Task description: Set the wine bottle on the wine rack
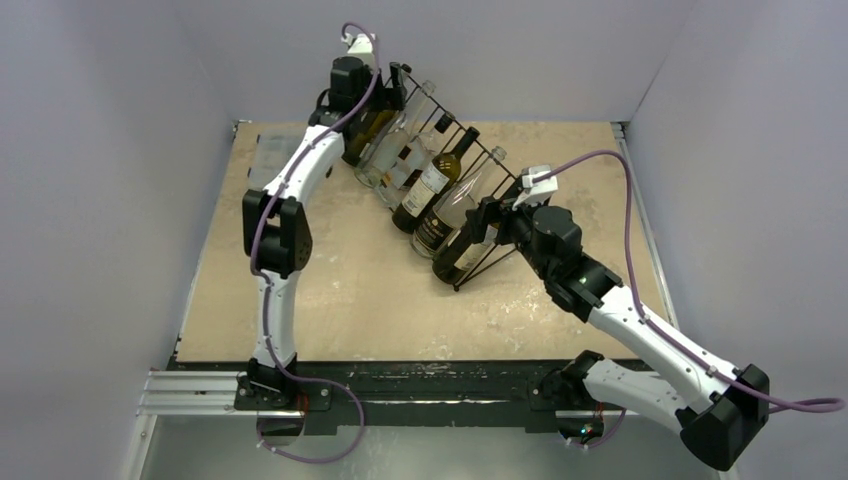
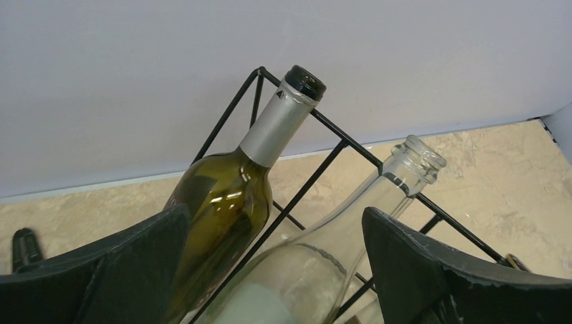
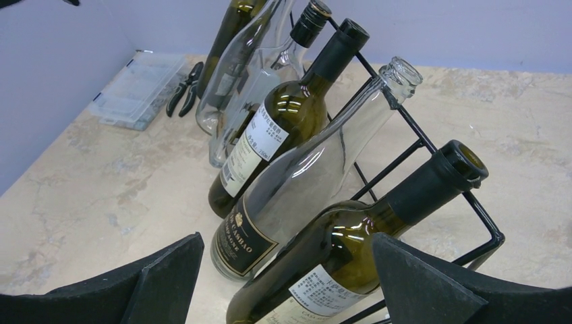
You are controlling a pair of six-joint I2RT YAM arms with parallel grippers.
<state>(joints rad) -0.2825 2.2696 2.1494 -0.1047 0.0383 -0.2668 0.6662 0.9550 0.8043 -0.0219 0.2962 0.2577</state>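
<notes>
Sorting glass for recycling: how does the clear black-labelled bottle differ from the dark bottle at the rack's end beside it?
The clear bottle is see-through, the dark bottle brown-green. The clear bottle's neck is bare; the dark bottle's is black-sleeved. Both lean uncorked on the wine rack.

Left arm [image 1: 300,165] and right arm [image 1: 640,325]: white link shells, black joint housings, black bases. Purple cable [image 1: 598,152] looped along each to a white wrist camera [image 1: 537,180]. Fingers [image 2: 418,270] matte black wedges, edges chipped.

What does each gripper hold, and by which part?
Nothing. The left gripper is open around a clear bottle, the right gripper around a dark bottle.
</notes>
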